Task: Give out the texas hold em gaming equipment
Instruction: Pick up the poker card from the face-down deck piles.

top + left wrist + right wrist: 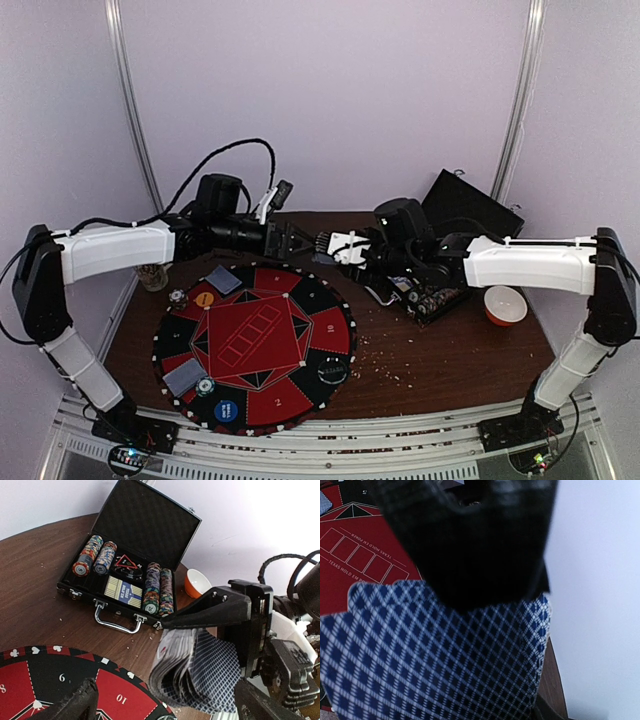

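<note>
My right gripper [326, 245] is shut on a fanned deck of blue-backed playing cards [197, 670] above the round mat's far edge. The same deck [445, 655] fills the right wrist view, under one dark finger [470, 540]. My left gripper [167, 706] stands wide open just left of the deck, holding nothing. On the mat lie two small card piles [222, 279] [185, 377], striped chips [178, 296] [205, 386], a yellow button [204, 298], a blue button [226, 410] and a black disc [332, 370].
The round red-and-black mat [300, 330] lies front left. An open black case [127, 535] holding rows of chips and a card box stands behind the right gripper. An orange bowl [505, 305] sits right of it. A glass [152, 275] stands at the left.
</note>
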Controlling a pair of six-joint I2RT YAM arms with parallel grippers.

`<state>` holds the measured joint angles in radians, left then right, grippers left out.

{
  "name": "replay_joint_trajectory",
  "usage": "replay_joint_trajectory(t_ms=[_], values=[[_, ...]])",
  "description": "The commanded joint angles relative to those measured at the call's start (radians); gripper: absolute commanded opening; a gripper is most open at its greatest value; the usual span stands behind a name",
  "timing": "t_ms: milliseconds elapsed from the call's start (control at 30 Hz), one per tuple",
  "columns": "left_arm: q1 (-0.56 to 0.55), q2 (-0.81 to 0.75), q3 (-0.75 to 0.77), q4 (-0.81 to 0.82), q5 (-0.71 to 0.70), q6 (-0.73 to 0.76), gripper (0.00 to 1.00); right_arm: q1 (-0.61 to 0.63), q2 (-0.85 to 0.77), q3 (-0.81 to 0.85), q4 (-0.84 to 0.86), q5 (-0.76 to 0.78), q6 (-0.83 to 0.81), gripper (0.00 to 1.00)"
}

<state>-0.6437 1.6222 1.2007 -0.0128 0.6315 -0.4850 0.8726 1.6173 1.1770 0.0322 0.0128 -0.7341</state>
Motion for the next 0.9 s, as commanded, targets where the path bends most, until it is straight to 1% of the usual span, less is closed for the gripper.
replay_joint_trajectory(t_ms=[0,100,167,300,367,467,533,867], values=[[-0.009,0.027,0.016,0.097,0.038,-0.022,0.98,0.015,0.025,0.041,0.009,-0.004,0.004,0.44],[-0.009,0.052,0.033,0.078,-0.009,-0.037,0.95,0.018,0.03,0.043,0.008,-0.003,0.0,0.44],[-0.009,0.075,0.059,0.045,-0.041,-0.039,0.9,0.017,0.031,0.044,0.009,0.001,-0.001,0.44],[-0.008,0.09,0.078,-0.038,-0.046,-0.008,0.71,0.017,0.028,0.039,0.011,0.017,0.0,0.44],[-0.008,0.073,0.068,-0.047,-0.054,0.003,0.62,0.018,0.027,0.034,0.011,0.019,0.001,0.44],[-0.008,0.047,0.057,-0.057,-0.066,0.018,0.51,0.017,0.029,0.032,0.013,0.022,0.001,0.44],[-0.008,0.035,0.054,-0.066,-0.077,0.027,0.48,0.018,0.029,0.032,0.015,0.024,0.002,0.44],[-0.008,0.005,0.042,-0.095,-0.086,0.052,0.45,0.018,0.029,0.03,0.011,0.029,-0.001,0.44]])
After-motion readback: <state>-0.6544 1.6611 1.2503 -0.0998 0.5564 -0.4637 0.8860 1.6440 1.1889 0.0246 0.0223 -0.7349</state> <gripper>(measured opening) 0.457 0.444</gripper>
